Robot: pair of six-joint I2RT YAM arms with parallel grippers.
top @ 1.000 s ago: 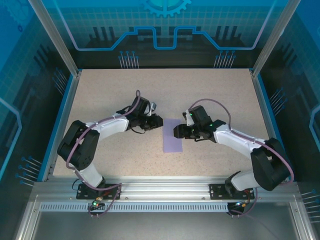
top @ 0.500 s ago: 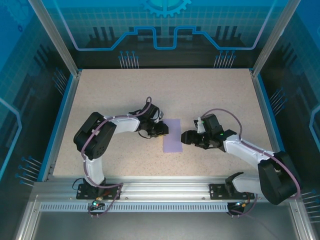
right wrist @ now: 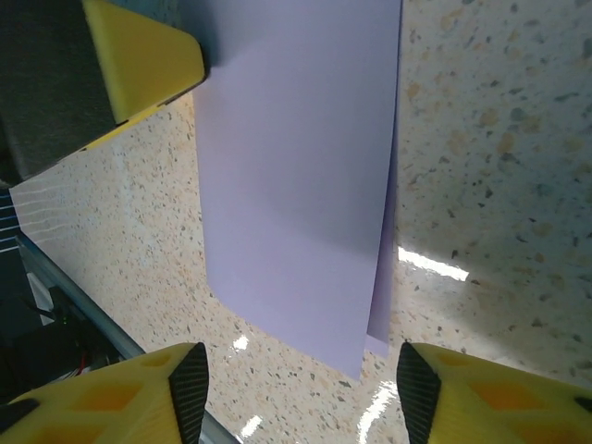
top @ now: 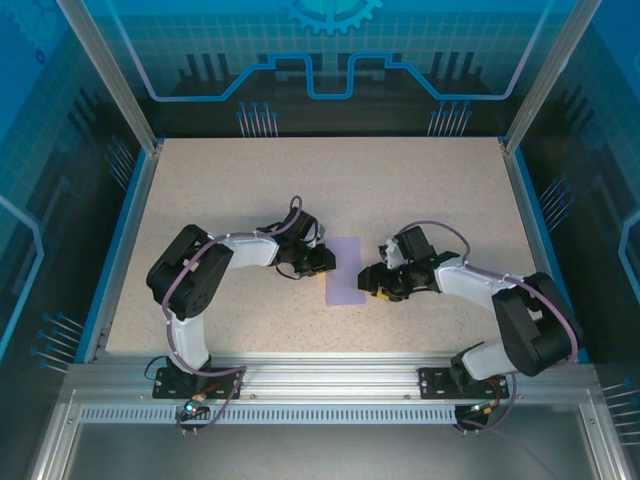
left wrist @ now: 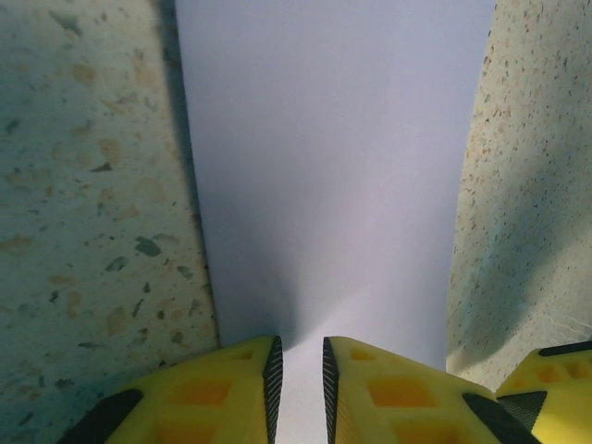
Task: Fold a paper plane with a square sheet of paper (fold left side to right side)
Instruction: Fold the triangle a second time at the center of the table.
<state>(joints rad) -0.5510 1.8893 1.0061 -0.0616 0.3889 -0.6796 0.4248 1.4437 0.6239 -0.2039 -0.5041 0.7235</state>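
Observation:
The square sheet of paper lies on the table folded in half, a narrow lavender rectangle between the two arms. In the right wrist view its upper layer sits slightly off the lower layer along one edge. My left gripper rests at the sheet's left edge. Its yellow fingertips are nearly together over the paper, leaving a thin slit and pinching nothing. My right gripper stands open just off the right edge near the front corner, its pads wide apart with nothing between them.
The speckled beige tabletop is bounded by blue side rails and a metal frame at the front. The two grippers are close together: the left one's yellow finger appears in the right wrist view.
My left gripper has come down onto the sheet's left edge. My right gripper drew back off the sheet to the right, then came back to its right edge nearer the front.

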